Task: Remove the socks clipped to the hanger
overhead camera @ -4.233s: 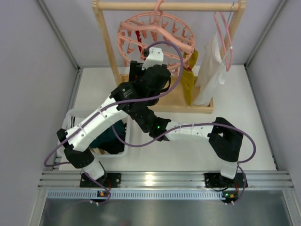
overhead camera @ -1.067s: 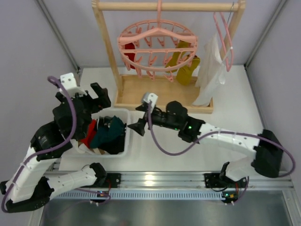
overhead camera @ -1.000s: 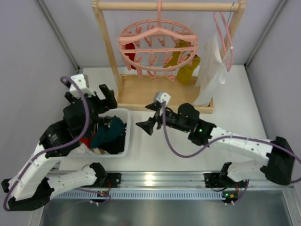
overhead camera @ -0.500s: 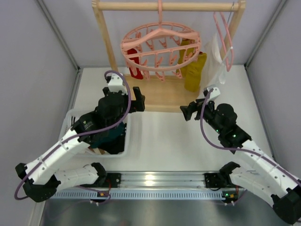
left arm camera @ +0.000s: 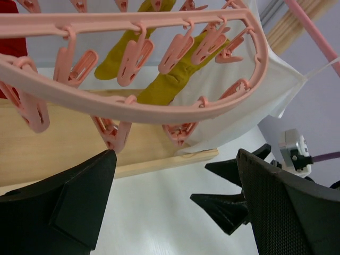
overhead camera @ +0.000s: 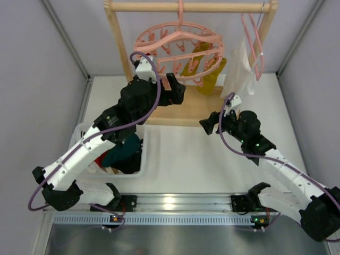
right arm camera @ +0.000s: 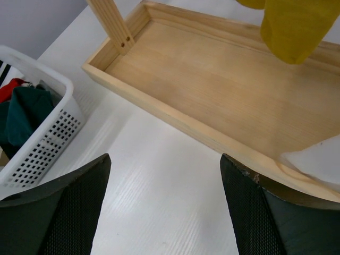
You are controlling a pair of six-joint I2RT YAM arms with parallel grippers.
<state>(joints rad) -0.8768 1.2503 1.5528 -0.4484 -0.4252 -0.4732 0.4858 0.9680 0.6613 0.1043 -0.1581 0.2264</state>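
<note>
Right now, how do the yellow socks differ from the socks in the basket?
The yellow socks hang from clips on the round pink hanger; the basket socks lie loose in a heap inside the white basket. The yellow socks are mustard; the basket socks are red and dark green. Both are limp fabric.

Seen from overhead, the left robot arm (overhead camera: 106, 133) covers the lower left rim of the round pink plastic ring hanger (overhead camera: 178, 36). In the left wrist view, the red fabric sock (left arm camera: 8, 45) is only a sliver, cut by the left edge. In the right wrist view, the mustard yellow sock (right arm camera: 292, 32) is cropped at the top, its clip out of sight, and the white perforated plastic basket (right arm camera: 50, 135) runs off the left edge.
</note>
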